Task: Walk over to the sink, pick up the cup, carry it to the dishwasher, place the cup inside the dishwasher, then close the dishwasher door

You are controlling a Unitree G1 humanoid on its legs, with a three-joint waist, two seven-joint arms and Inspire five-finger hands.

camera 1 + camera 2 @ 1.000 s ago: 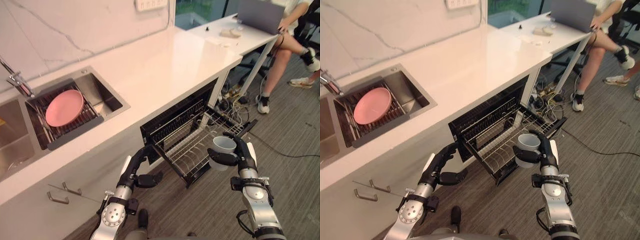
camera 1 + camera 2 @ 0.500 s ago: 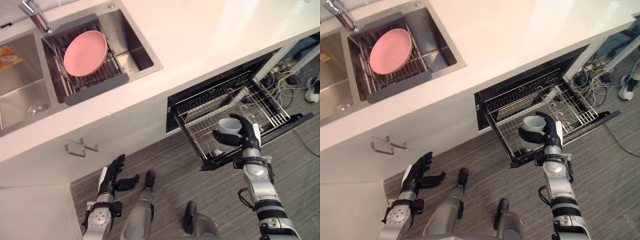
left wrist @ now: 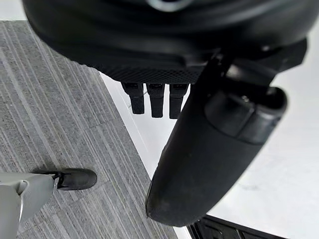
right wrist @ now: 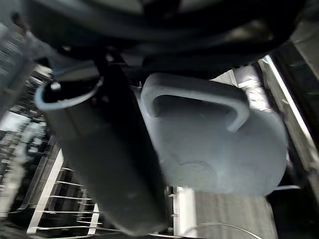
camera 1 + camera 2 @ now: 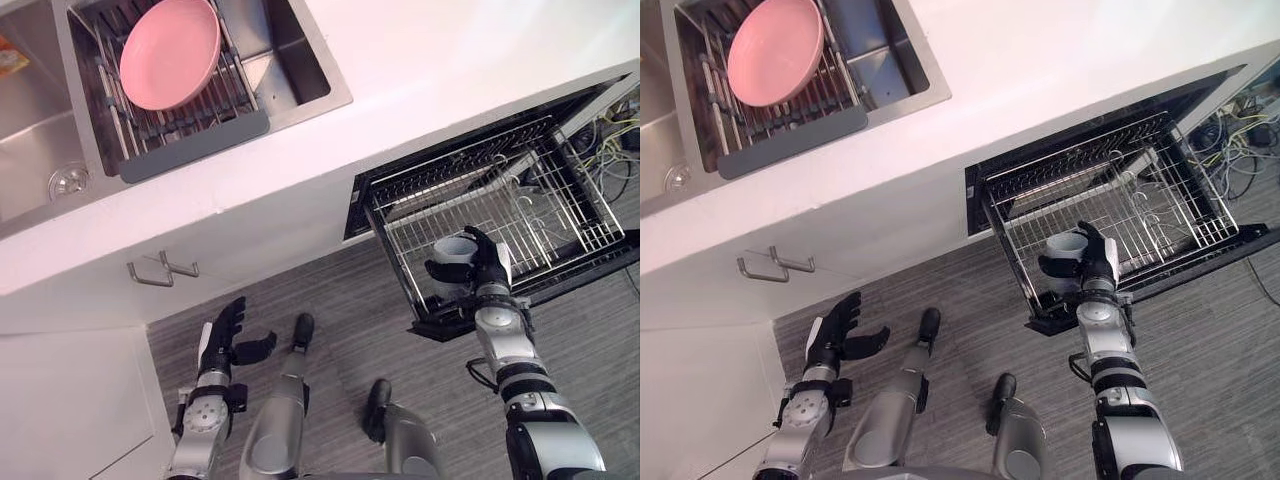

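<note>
Fingers [image 5: 479, 243] and thumb of the right hand [image 5: 487, 272] are opening round the grey cup [image 5: 452, 268], mouth up; the right wrist view shows its handle facing the palm. The head view has swung steeply downward over the last second, so most of the apparent shift is the camera's. Measured against the dishwasher rack [image 5: 540, 215], though, the cup has drawn in from the rack's outer side to its front corner, at about 4 o'clock in the view and above the open door [image 5: 580, 275]. The left hand [image 5: 222, 335], a second ago close to the rack's front, now hangs empty with fingers released at 7 o'clock, well apart from the dishwasher. The sink [image 5: 300, 60] with its pink plate [image 5: 170, 50] sits at 11 o'clock in the white surface [image 5: 480, 50]. Carrying looks done. Letting go has begun, then comes the door.
</note>
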